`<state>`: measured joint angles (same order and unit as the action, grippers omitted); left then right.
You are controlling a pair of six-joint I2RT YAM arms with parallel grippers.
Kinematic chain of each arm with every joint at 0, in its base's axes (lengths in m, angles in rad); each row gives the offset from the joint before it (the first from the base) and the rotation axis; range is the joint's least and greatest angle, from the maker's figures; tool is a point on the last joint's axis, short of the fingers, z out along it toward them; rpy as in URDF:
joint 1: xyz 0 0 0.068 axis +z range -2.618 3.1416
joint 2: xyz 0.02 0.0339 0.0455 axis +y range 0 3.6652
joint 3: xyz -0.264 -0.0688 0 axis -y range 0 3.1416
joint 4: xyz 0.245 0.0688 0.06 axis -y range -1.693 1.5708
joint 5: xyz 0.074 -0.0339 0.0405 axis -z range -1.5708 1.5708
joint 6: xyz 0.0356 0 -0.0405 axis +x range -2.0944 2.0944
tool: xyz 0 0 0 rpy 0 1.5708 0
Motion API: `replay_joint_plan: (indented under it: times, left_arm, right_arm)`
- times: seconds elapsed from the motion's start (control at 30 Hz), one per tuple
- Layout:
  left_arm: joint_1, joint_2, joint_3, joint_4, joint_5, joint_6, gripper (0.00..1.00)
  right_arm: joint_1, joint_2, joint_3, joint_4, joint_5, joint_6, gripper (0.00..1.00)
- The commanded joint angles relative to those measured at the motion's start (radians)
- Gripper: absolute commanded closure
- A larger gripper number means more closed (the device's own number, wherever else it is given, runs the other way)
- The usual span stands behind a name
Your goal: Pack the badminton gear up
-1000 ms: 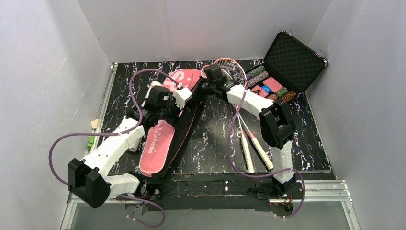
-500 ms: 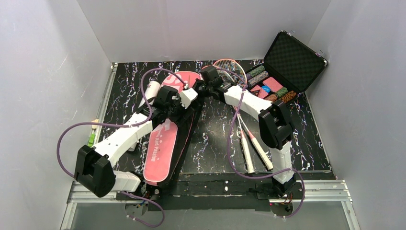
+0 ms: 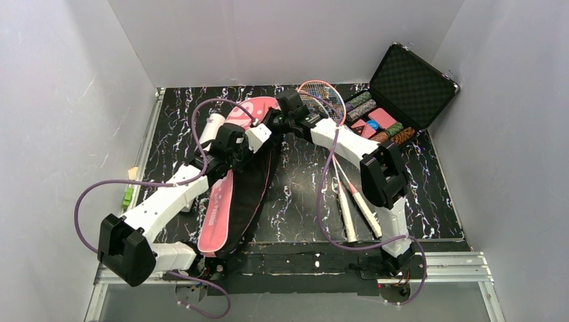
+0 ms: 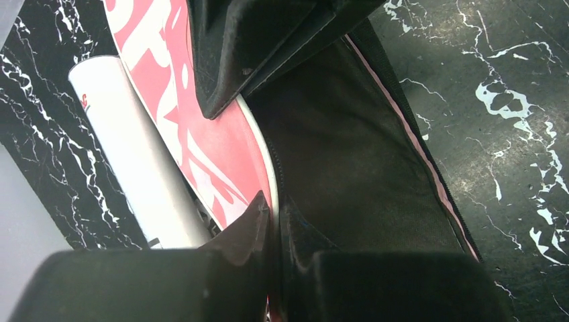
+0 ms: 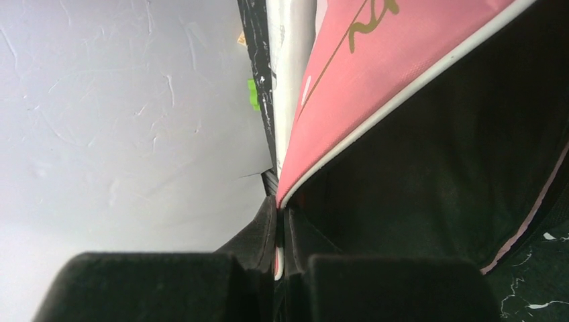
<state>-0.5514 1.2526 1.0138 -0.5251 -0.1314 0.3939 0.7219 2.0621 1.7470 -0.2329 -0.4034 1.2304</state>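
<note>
The long pink racket bag (image 3: 218, 208) lies left of centre, its pink flap lifted off the black inner side (image 3: 253, 181). My left gripper (image 3: 258, 137) (image 4: 275, 204) is shut on the flap's white-piped edge. Just beyond it, my right gripper (image 3: 272, 121) (image 5: 282, 204) pinches the same edge nearer the bag's far end (image 5: 376, 87). The white-grey tube (image 3: 209, 129) (image 4: 134, 174) lies along the bag's left side. Two pink-framed rackets (image 3: 322, 94) rest to the right, their white handles (image 3: 350, 208) pointing at me under the right arm.
An open black case (image 3: 409, 84) with patterned chip rolls stands at the back right. A small green piece (image 3: 127, 196) sits at the table's left edge. Grey walls close in the left, back and right sides.
My left gripper has moved up the bag toward its far end and shut on the flap edge. The pink flap stands more on edge. The right gripper has shifted slightly left.
</note>
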Motion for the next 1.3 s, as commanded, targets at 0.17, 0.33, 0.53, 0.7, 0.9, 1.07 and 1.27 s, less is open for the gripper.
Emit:
replay_joint_plan:
  times: [0.17,0.33,0.53,0.7,0.9,1.07,1.27]
  left_arm:
    - [0.021,-0.082,0.029,-0.068,-0.048,-0.024,1.00]
    - [0.030,-0.082,0.026,-0.063,-0.035,-0.034,1.00]
    - [0.040,-0.109,0.000,0.006,0.051,-0.047,1.00]
    - [0.054,-0.069,0.000,0.030,0.158,-0.032,1.00]
    - [0.062,-0.011,0.012,0.049,0.194,0.046,1.00]
    - [0.101,0.052,-0.013,0.087,0.225,-0.002,1.00]
    - [0.121,0.135,0.057,0.131,0.227,-0.018,1.00]
  right_arm:
    - [-0.036,-0.054,0.076,0.060,-0.171,-0.048,0.47]
    - [-0.135,-0.166,-0.020,-0.081,-0.114,-0.225,0.27]
    - [-0.278,-0.266,-0.134,-0.360,0.094,-0.508,0.21]
    - [-0.340,-0.317,-0.282,-0.367,0.250,-0.629,0.36]
    - [-0.344,-0.250,-0.267,-0.433,0.328,-0.726,0.50]
    - [-0.345,-0.256,-0.329,-0.404,0.349,-0.740,0.55]
    - [-0.345,-0.257,-0.360,-0.390,0.398,-0.766,0.56]
